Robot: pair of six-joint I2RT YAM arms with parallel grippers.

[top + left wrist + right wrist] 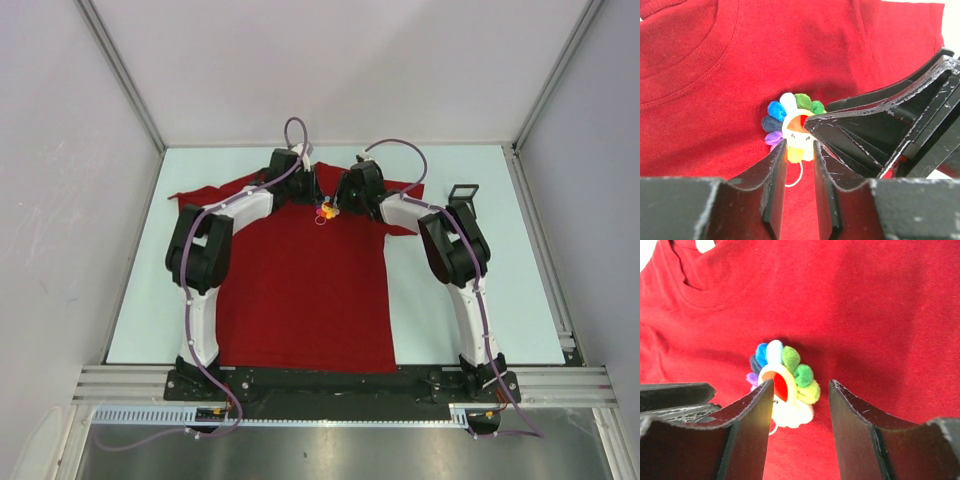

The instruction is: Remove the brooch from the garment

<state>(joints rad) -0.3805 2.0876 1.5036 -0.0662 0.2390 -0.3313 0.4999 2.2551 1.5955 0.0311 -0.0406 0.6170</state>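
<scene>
We see the left claw [799, 146] set narrow beside the brooch [790, 120], grip uncertain; the right claw [801, 385] gapes alongside, likely to steady the T-shirt [715, 100].

We see two slim arms, the left arm [205, 262] and the right arm [455, 255], each built of white shell links joined by bulky black joint housings. A thin purple cable [189, 330] runs along each one and loops free above the wrist. Both arms sit on black base plates [200, 382]. The left end effector [800, 150] has two flat black fingers [772, 190] with whitish scuffs along their edges. The right end effector [801, 387] has matching black, wedge-shaped fingers [747, 430], scratched grey at the rims.
</scene>
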